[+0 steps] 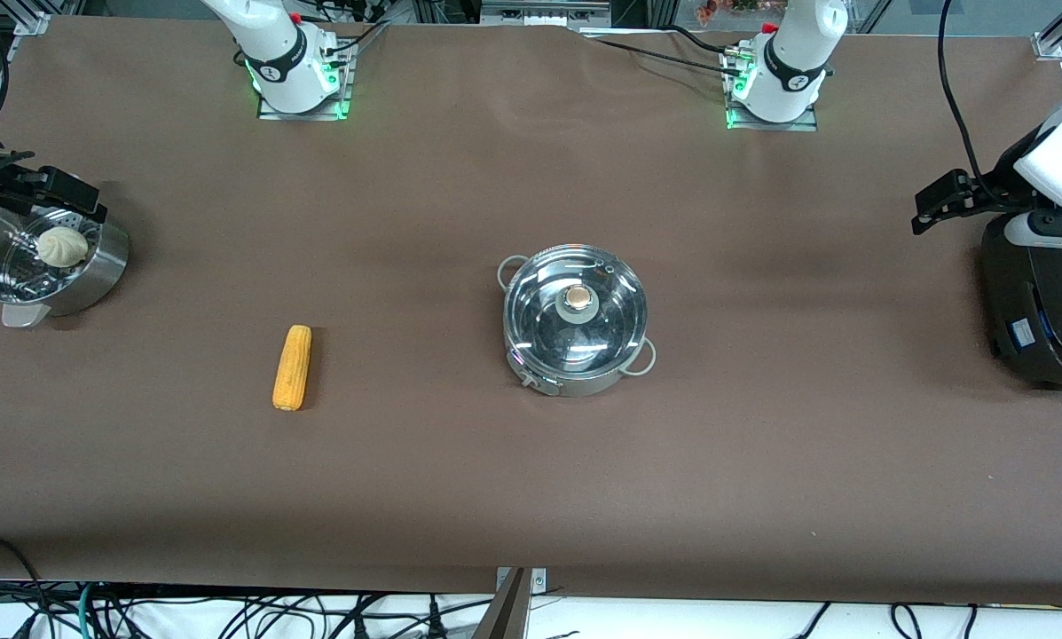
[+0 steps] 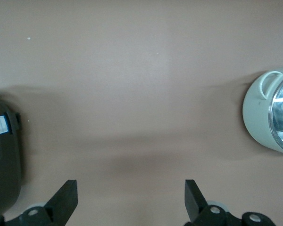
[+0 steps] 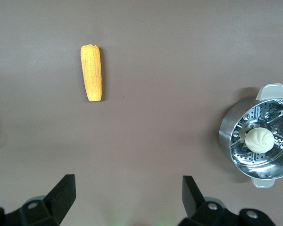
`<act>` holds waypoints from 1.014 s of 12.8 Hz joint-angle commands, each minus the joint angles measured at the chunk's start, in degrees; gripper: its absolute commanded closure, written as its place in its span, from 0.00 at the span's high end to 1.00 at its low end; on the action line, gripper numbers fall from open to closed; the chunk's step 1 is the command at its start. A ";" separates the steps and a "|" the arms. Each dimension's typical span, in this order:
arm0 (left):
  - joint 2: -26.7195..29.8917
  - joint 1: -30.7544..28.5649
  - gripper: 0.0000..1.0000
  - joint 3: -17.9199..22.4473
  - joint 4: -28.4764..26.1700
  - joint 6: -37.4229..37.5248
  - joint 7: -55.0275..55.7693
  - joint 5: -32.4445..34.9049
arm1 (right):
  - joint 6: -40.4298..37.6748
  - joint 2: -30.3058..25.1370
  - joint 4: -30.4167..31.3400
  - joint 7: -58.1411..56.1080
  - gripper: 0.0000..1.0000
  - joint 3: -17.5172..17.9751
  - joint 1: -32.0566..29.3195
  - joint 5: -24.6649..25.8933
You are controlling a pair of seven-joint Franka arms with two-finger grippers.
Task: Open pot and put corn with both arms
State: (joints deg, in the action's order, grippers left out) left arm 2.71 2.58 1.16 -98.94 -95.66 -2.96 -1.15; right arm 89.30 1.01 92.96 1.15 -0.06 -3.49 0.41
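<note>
Lid still on pot (image 1: 575, 321), mid-table. Corn (image 1: 292, 367) lies toward right arm's end, long axis roughly front-to-base. Right gripper (image 3: 127, 197) over steamer bowl (image 1: 47, 262), probably nearer the corn, fingers apart; left gripper (image 2: 131, 200) over rice cooker (image 1: 1041, 306), fingers apart.

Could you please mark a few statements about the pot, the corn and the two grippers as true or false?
1. The glass lid sits on the pot. True.
2. The corn lies inside the pot. False: it lies on the table, toward the right arm's end from the pot.
3. The right gripper is shut on the corn. False: its fingers are open and hold nothing, up by the steamer bowl.
4. A white bun lies in the steamer bowl. True.
5. The left gripper is open, near the black rice cooker. True.
6. The left gripper grips the lid's knob. False: nothing touches the knob.
</note>
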 commanded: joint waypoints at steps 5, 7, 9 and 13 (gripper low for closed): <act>-4.27 10.32 1.00 -1.60 4.17 0.39 -0.38 0.27 | 1.84 6.36 -1.38 -0.71 1.00 0.32 -0.21 -0.85; -7.70 13.22 1.00 -1.78 7.17 0.39 -0.46 -0.08 | 4.21 8.91 -1.38 -0.71 1.00 0.50 -0.12 -1.63; -12.18 14.46 1.00 -1.78 10.41 0.39 1.10 -5.85 | 6.76 12.07 -1.38 -0.80 1.00 0.50 -0.03 -6.63; -21.49 18.23 1.00 -1.69 16.74 -1.71 6.80 -10.45 | 12.46 16.65 -1.38 -0.80 1.00 0.50 1.72 -6.92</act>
State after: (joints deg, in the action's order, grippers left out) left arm -13.25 18.41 -1.03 -88.52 -97.34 0.37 -10.35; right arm 100.04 15.58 92.93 1.15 0.46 -2.83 -5.52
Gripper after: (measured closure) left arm 0.000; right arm 0.000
